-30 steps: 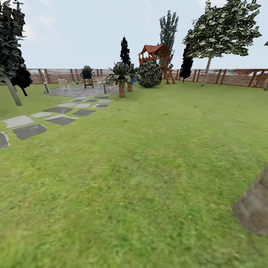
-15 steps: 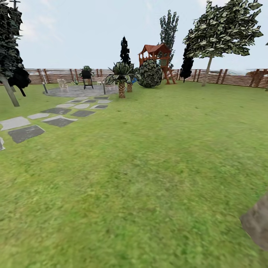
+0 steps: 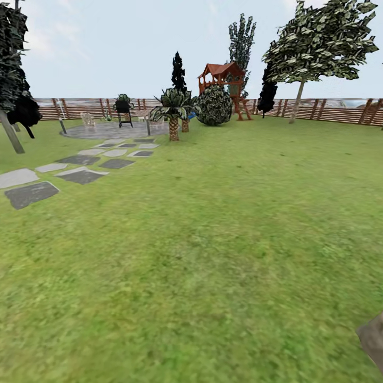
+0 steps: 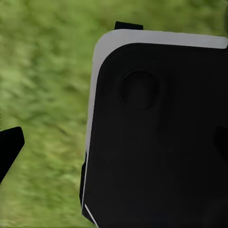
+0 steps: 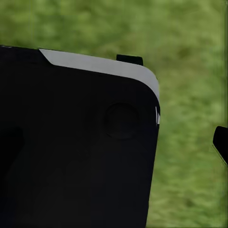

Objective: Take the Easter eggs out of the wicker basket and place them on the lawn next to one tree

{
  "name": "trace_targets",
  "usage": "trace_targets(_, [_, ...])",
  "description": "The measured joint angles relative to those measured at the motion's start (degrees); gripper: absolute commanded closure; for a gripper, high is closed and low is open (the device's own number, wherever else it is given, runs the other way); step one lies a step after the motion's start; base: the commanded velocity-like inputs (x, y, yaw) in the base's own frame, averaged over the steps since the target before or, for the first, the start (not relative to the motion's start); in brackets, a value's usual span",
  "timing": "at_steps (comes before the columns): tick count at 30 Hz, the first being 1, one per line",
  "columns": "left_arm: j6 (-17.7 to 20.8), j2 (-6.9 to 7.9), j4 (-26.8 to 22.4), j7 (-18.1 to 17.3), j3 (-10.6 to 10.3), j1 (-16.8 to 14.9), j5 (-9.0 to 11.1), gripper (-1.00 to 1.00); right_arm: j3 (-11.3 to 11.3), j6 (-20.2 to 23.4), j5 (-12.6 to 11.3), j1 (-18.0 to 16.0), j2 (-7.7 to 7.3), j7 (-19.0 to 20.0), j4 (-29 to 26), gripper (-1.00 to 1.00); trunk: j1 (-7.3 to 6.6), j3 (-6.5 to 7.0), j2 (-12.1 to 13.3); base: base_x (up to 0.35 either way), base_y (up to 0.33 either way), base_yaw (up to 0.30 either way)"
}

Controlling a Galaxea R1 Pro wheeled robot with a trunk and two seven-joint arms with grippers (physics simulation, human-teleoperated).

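Lawn spreads from grey stepping stones at left, past the playset by the fence, to the blossoming tree at right; either tool's opening cannot be told.

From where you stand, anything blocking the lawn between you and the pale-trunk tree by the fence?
Nothing visible: open lawn runs up to the tree at the fence. The stepping stones and the rock lie off to either side.
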Motion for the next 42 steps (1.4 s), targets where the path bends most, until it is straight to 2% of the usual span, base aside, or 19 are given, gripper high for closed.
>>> trace_targets(15, [0.00, 0.00, 0.03, 0.00, 0.00, -0.01, 0.01, -1.00, 0.00, 0.00, 0.00, 0.01, -0.04, 0.00, -0.01, -1.00, 0.00, 0.00, 0.00, 0.324, 0.000, -0.045])
trace_targets(42, [-0.01, 0.00, 0.05, 0.00, 0.01, -0.01, 0.01, -1.00, -0.08, 0.01, -0.08, 0.02, -0.11, 0.00, -0.06, -1.00, 0.00, 0.00, 0.00, 0.324, 0.000, -0.239])
